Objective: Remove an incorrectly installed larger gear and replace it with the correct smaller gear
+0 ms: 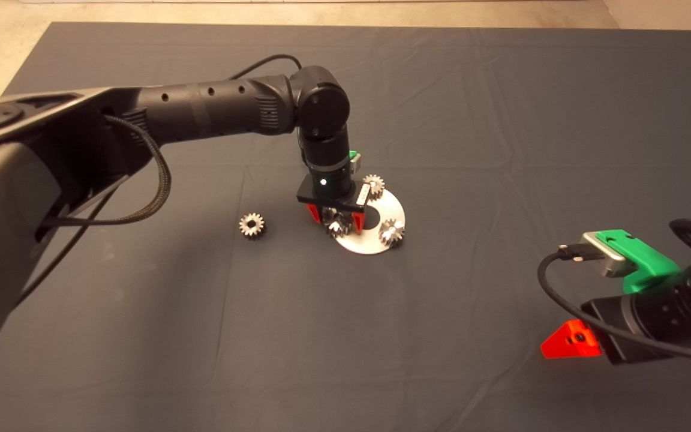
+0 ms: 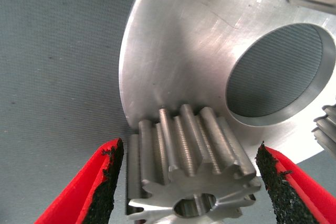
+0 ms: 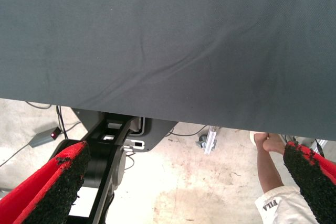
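The gear (image 2: 191, 166) between the left claw's rough black pads (image 2: 107, 184) is machined matt-grey metal, the round plate (image 2: 178, 45) brushed scratched metal, the mat (image 2: 58, 77) finely woven matt cloth.

1. The left tool (image 1: 338, 221) partly hides the gear (image 1: 338, 226) between its fingers in the head view.
2. The picture's edge cuts the gear's (image 2: 191, 174) lower teeth in the left wrist view.

Silvery larger gear (image 2: 191, 169) on a shiny silver plate (image 2: 178, 51), over a plain dark-grey mat (image 1: 501, 120).
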